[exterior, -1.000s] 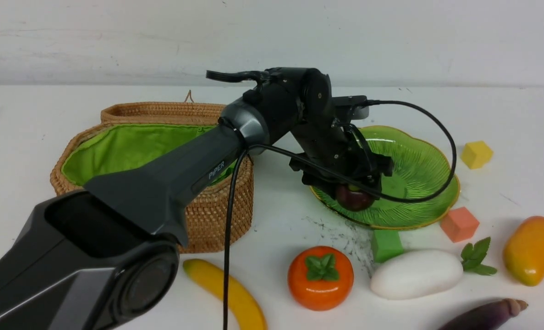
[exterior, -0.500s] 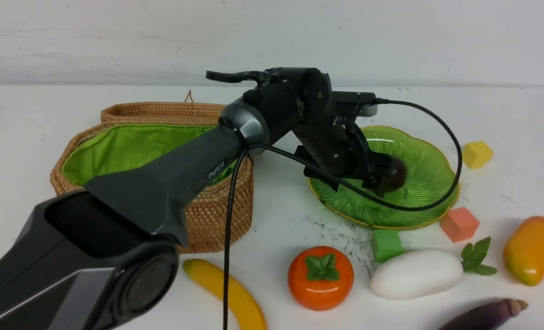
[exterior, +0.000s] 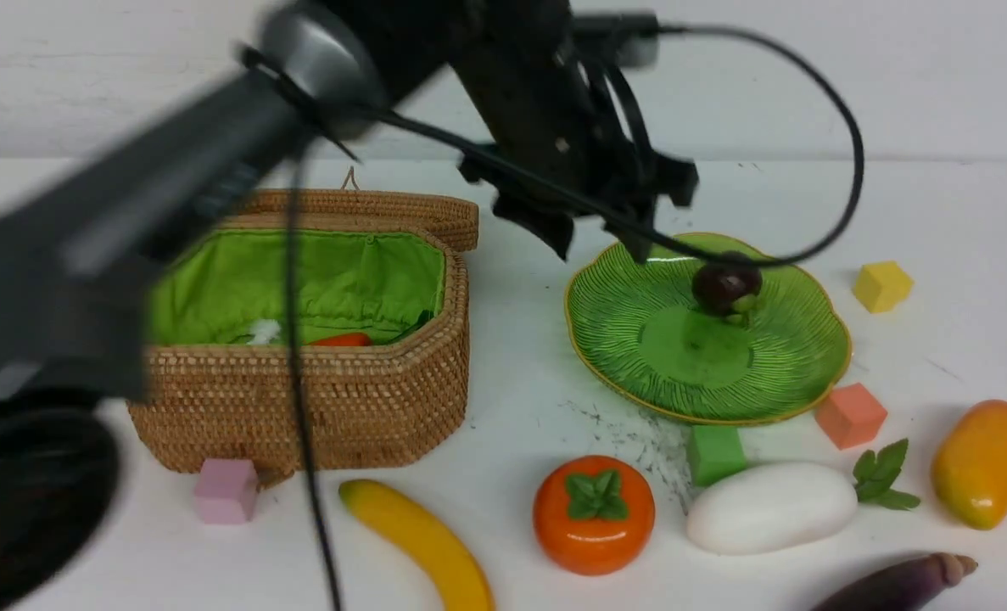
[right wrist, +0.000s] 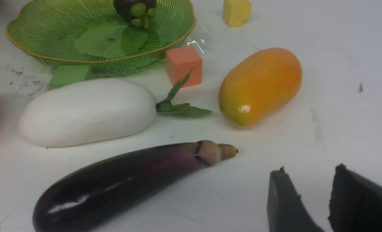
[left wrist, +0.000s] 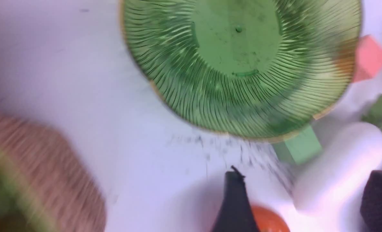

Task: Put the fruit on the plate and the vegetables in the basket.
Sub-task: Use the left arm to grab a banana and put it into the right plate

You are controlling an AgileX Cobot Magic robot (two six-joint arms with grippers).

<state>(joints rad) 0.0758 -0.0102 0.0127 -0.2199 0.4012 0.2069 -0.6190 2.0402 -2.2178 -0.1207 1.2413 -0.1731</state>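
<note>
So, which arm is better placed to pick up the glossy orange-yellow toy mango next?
Right. The right gripper is open and empty near the orange-yellow mango. The left gripper hangs high over the ribbed green glass plate, farther from it.

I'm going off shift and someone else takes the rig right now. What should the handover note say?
Left gripper: open, empty, up in the air near the plate.
Right gripper: open, empty, low by the eggplant.
Done: purple fruit on the plate; pepper in the basket.
Left: banana, persimmon and mango to the plate; radish and eggplant to the basket. All five lie on the table.
</note>
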